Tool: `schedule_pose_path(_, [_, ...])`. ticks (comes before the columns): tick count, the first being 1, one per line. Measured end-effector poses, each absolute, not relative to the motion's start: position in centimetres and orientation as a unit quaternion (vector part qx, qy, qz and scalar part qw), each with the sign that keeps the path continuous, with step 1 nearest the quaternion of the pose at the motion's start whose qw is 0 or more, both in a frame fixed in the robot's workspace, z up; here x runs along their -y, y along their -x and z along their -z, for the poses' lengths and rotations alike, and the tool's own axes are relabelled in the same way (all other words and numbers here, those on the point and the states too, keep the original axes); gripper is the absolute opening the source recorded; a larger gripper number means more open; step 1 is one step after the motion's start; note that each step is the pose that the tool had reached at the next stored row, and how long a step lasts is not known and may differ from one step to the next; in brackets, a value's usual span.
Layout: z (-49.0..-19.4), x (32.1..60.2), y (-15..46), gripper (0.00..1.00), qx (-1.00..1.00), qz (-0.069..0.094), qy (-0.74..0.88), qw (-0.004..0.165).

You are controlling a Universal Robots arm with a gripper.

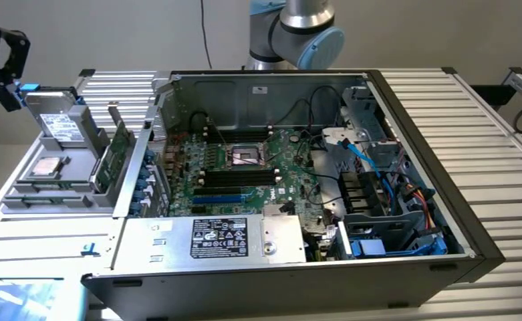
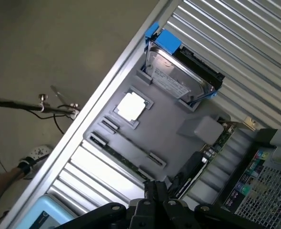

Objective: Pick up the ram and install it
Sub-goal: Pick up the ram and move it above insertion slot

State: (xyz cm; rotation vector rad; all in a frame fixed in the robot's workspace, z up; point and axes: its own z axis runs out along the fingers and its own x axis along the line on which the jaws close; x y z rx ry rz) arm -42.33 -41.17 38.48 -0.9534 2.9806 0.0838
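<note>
One long, thin green ram stick (image 2: 125, 161) stands on its edge in a narrow groove of the grey plastic tray (image 2: 171, 138). The groove runs along the tray's edge, just beside the ribbed metal table (image 2: 245, 43). The black gripper (image 2: 155, 183) hangs above that edge, well clear of the stick and not touching it. Its two fingers (image 2: 150, 191) are pressed together and nothing is held.

The step in hand is judged to be the reach for the stick. To do it well, the fingers should be set across the stick near its middle, so it is lifted level. The wider green card (image 2: 215, 140) and the silver hard drive (image 2: 176, 76) should be left alone.

The chips on the stick are too small to be made out. One end of the stick is hidden by the fingers. The long black slots (image 1: 238, 179) sit in the open grey computer case (image 1: 242, 100), well apart from the tray.
</note>
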Motion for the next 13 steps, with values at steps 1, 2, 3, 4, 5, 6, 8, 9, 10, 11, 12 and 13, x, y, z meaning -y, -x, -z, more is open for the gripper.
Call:
schedule_pose_path(1, [-38.48,41.17,42.33,0.12,-0.949,-0.027,0.313,0.005])
schedule_pose_path(2, [-38.47,41.17,42.33,0.12,-0.946,-0.027,0.322,0.005])
schedule_pose_path(3, [-38.47,41.17,42.33,0.12,-0.944,-0.027,0.330,0.005])
schedule_pose_path(4, [-38.47,41.17,42.33,0.12,-0.940,-0.027,0.339,0.005])
schedule_pose_path(5, [-38.46,41.17,42.33,0.12,-0.937,-0.027,0.347,0.004])
schedule_pose_path(6, [-38.46,41.17,42.33,0.12,-0.934,-0.027,0.356,0.004])
schedule_pose_path(8, [-38.45,41.17,42.33,0.12,-0.928,-0.027,0.372,0.004])
schedule_pose_path(9, [-38.44,41.17,42.33,0.12,-0.924,-0.027,0.382,0.003])
schedule_pose_path(10, [-38.43,41.17,42.33,0.12,-0.920,-0.027,0.390,0.003])
schedule_pose_path(11, [-38.42,41.17,42.33,0.12,-0.917,-0.027,0.398,0.003])
schedule_pose_path(12, [-38.42,41.17,42.33,0.12,-0.913,-0.027,0.406,0.003])
schedule_pose_path(13, [-38.41,41.17,42.33,0.12,-0.910,-0.027,0.415,0.002])
